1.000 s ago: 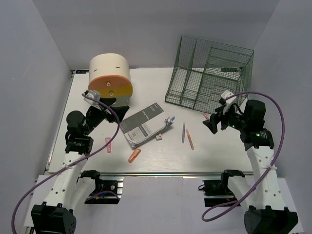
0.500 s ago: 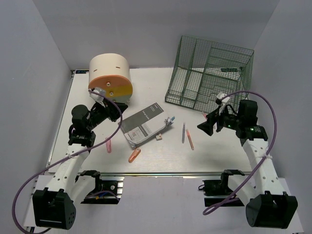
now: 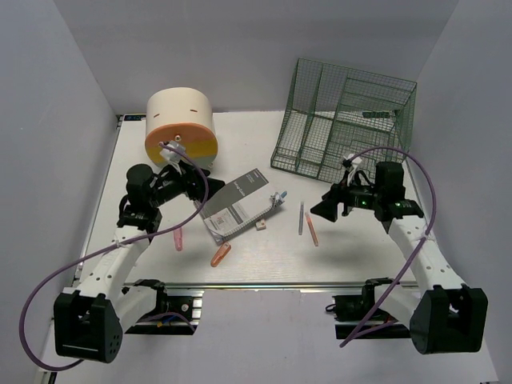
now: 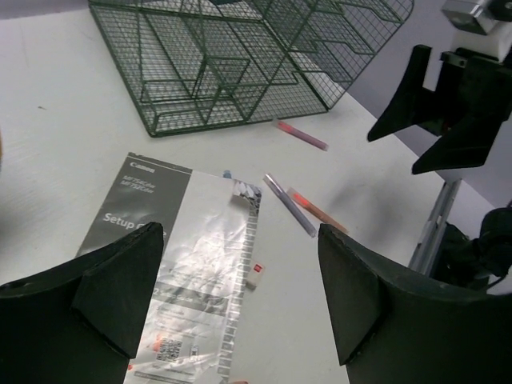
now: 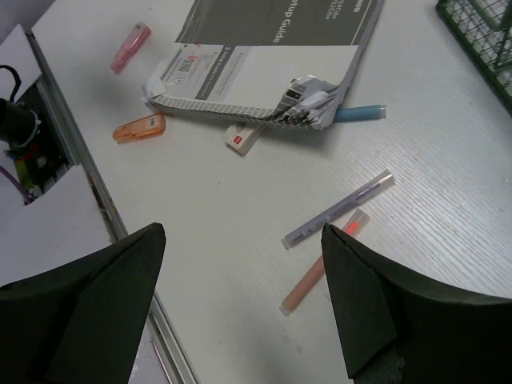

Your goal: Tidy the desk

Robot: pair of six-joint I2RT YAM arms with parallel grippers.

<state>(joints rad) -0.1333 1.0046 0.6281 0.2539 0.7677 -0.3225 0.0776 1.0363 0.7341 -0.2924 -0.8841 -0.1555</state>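
Claws number two, both spread wide and holding nothing: the left gripper (image 4: 240, 240) hangs near the booklet (image 3: 236, 206), the right gripper (image 5: 242, 232) over the pens. One white desk (image 3: 264, 260) lies beneath everything, its rail at the near edge. On it stand one green wire rack (image 3: 344, 120) far right and one drawer box (image 3: 180, 120) far left. Three slim pens show: a pink pen (image 4: 302, 134) by the rack, then a purple pen (image 5: 338, 208) and an orange pen (image 5: 320, 266) side by side. One blue marker (image 5: 360, 113) sticks out at the booklet's corner. Two stubby markers lie near the rail, a pink marker (image 5: 130, 46) and an orange marker (image 5: 140, 128), with one white eraser (image 5: 242, 138). Since a second ago both arms have reached inward, and the objects have stayed put.
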